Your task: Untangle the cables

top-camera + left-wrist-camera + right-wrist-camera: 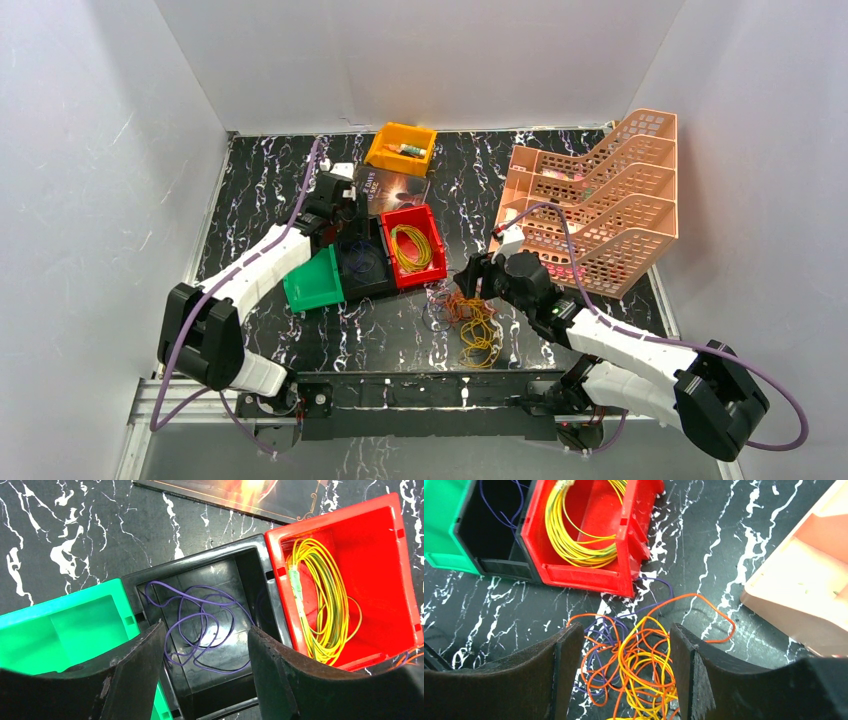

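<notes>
I am hovering the left claw [205,645] open and empty over the black bin [195,562] holding a purple cable [210,601], the right claw [626,645] likewise over the tangled cables [644,665].

The top camera sits high over the near edge and looks down on the whole black marbled surface [260,170]. Each wrist camera looks down from close by. All three see the red plastic bin [400,218].

Bright, even overhead light; soft shadows; glare spots on black bin [225,582] floor; wrist views sharp, saturated.
</notes>
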Robot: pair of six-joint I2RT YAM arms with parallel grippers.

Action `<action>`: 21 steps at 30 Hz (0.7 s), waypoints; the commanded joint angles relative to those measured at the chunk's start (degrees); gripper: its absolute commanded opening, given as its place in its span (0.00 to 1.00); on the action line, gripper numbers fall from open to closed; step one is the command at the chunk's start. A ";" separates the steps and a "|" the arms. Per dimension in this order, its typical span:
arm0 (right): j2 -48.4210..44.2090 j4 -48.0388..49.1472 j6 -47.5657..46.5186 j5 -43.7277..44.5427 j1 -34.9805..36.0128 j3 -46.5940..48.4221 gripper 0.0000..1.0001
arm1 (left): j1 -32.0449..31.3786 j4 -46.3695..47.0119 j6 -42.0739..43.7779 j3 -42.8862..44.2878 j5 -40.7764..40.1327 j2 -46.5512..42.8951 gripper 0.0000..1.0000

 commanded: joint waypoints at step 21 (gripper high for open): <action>1.59 -12.59 4.62 5.91 0.23 7.95 0.74 | -15.49 -3.27 -7.50 2.94 5.67 -9.42 0.70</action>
